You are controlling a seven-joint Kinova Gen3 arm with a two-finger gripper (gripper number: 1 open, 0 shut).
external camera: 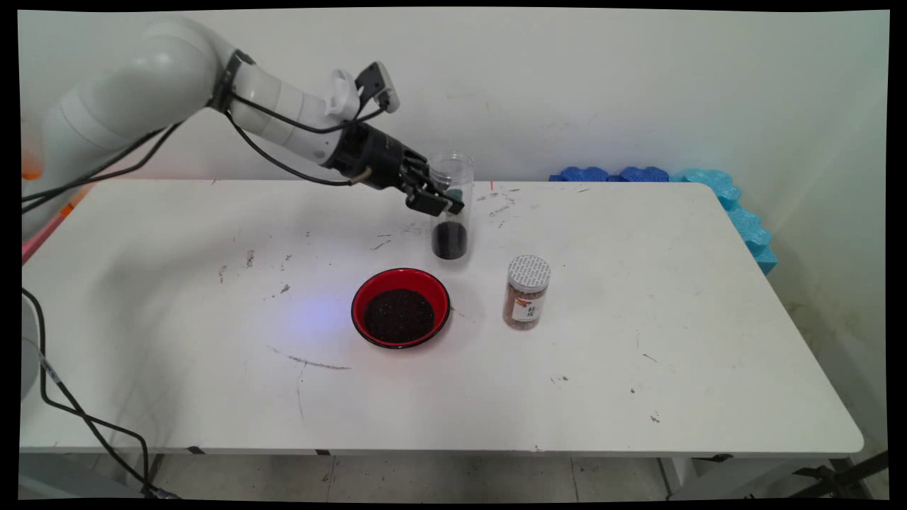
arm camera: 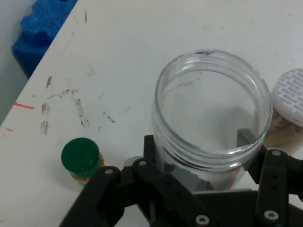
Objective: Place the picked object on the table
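The claw [external camera: 441, 200] is clamped round the open clear jar [external camera: 451, 205] behind the red bowl [external camera: 400, 307]; tilting could spill its dark grains.

White scuffed surface [external camera: 638, 340], a red bowl [external camera: 400, 307] of dark grains near its middle, a lidded spice jar [external camera: 527, 292] just right, a clear open jar [external camera: 450, 209] behind, a small green-capped bottle [arm camera: 82, 159] beside it.

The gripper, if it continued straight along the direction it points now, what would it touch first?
The gripper already has the clear jar between its fingers, so probably the jar; past it, likely the table.
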